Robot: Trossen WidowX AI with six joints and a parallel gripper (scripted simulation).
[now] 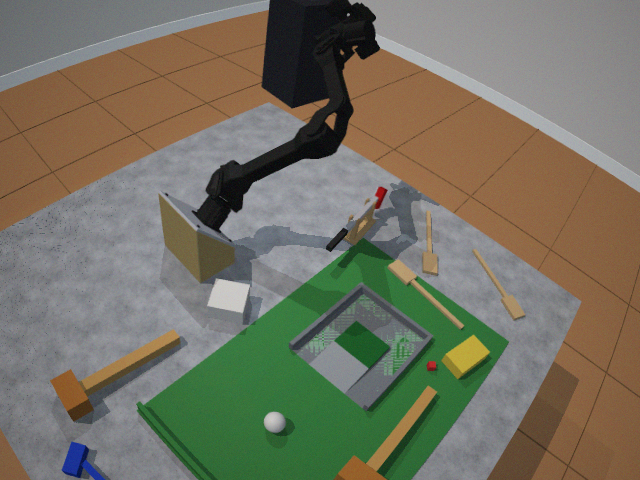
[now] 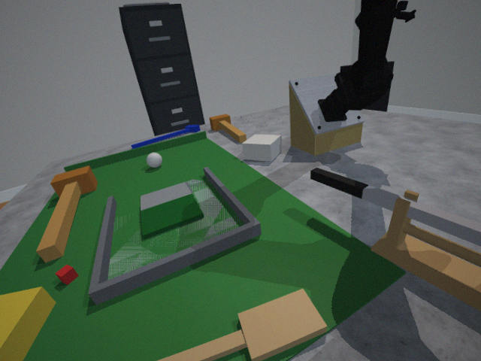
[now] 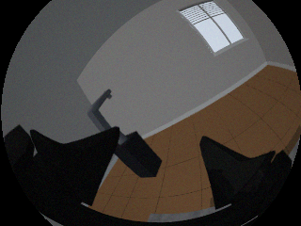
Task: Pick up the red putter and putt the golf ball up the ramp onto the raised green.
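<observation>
The tool (image 1: 361, 31) hangs high, jaws wide, with open air all around. Far below it, the putter's black grip (image 1: 336, 239) juts free off the wooden stand (image 1: 361, 224); two wooden paddles (image 1: 429, 248) crowd the tabletop (image 1: 77, 268) beyond.

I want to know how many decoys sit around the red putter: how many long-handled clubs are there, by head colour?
Red-headed putter: 1
Blue-headed club: 1
Orange-headed mallets: 2
Light tan paddles: 3
Total: 7
</observation>
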